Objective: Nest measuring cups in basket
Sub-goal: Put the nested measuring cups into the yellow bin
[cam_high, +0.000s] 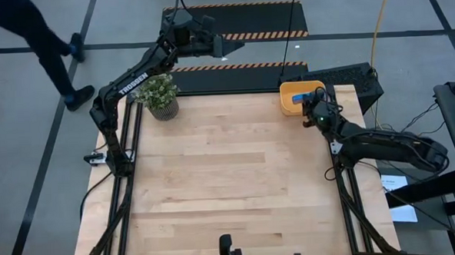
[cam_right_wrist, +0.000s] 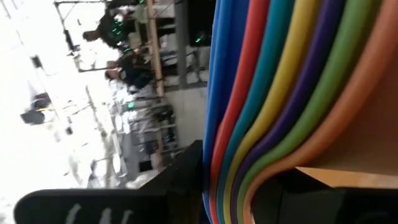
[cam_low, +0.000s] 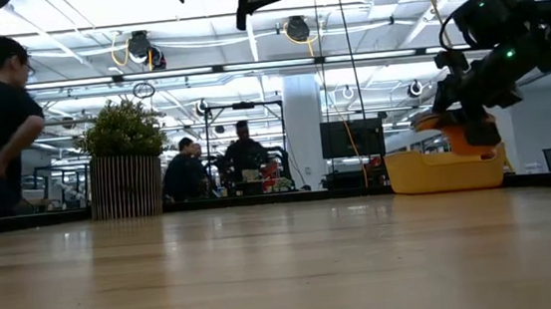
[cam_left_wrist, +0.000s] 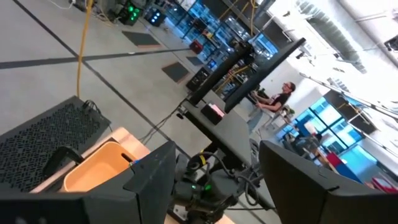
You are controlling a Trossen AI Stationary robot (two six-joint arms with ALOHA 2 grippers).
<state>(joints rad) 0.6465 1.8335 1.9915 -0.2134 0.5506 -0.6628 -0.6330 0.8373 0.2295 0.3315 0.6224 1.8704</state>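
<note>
The measuring cups (cam_right_wrist: 273,93) are nested into one stack; their edges show as blue, red, teal, yellow, dark blue, green and orange bands. My right gripper (cam_right_wrist: 233,199) is shut on this stack over the yellow-orange basket (cam_high: 289,89) at the table's far right. In the low view the orange bottom cup (cam_low: 470,138) hangs under the right gripper (cam_low: 471,97) at the height of the basket's rim (cam_low: 426,158). My left gripper (cam_left_wrist: 217,180) is open and holds nothing, raised high beyond the table's far edge (cam_high: 218,45). My right gripper pinches the nested stack across its layers. One finger (cam_right_wrist: 177,180) lies against the blue edge (cam_right_wrist: 214,155), the other (cam_right_wrist: 298,196) against the orange edge (cam_right_wrist: 261,186). Handles or rims, I cannot tell. The fingers come nearly level from the table's right. The stack hangs over the basket.
A potted green plant (cam_high: 160,96) stands at the table's far left. A dark perforated box (cam_high: 348,78) sits behind the basket, beyond the far right corner. People stand and walk in the room behind the table. The wooden tabletop (cam_high: 229,173) is bare in the middle.
</note>
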